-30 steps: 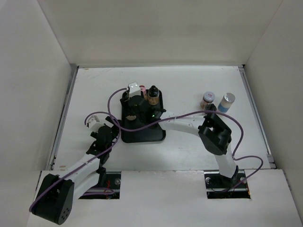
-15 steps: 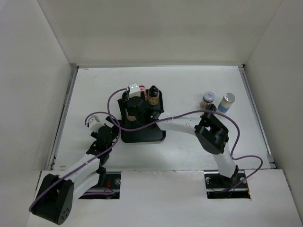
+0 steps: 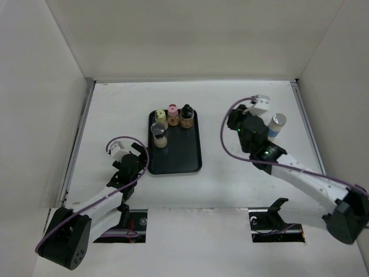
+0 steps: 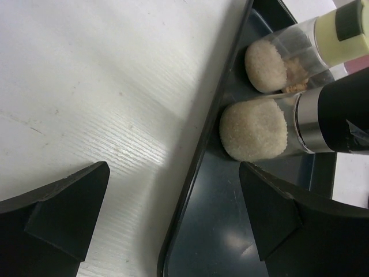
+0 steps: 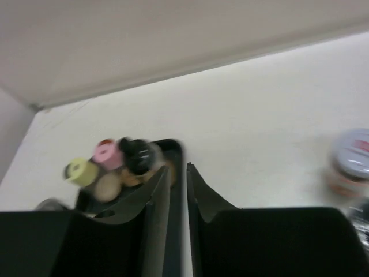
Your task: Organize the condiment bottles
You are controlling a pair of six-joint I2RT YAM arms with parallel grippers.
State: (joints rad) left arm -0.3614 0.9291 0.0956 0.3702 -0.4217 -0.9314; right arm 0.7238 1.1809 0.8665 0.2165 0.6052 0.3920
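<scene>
A flat black tray (image 3: 183, 161) holds four condiment bottles upright: yellow-capped (image 3: 161, 118), pink-capped (image 3: 173, 113), black-capped (image 3: 186, 114) and, in front, one with a grey and black cap (image 3: 158, 134). A blue-labelled bottle (image 3: 277, 124) stands on the table at right. A silver-capped brown jar (image 5: 349, 164) shows blurred in the right wrist view; the right arm hides it from above. My right gripper (image 3: 233, 119) (image 5: 185, 168) is shut and empty, between the tray and these two. My left gripper (image 3: 137, 156) (image 4: 173, 173) is open and empty, astride the tray's left edge (image 4: 196, 167).
White walls enclose the table on three sides. The left wrist view shows the grey-capped bottle (image 4: 256, 130) and the yellow-capped one (image 4: 268, 60) close ahead in the tray. The right arm's purple cable (image 3: 225, 138) loops over the table beside the tray.
My right arm has drawn back from over the tray to the right side, leaving the grey-capped bottle standing in the tray. The left arm has not moved.
</scene>
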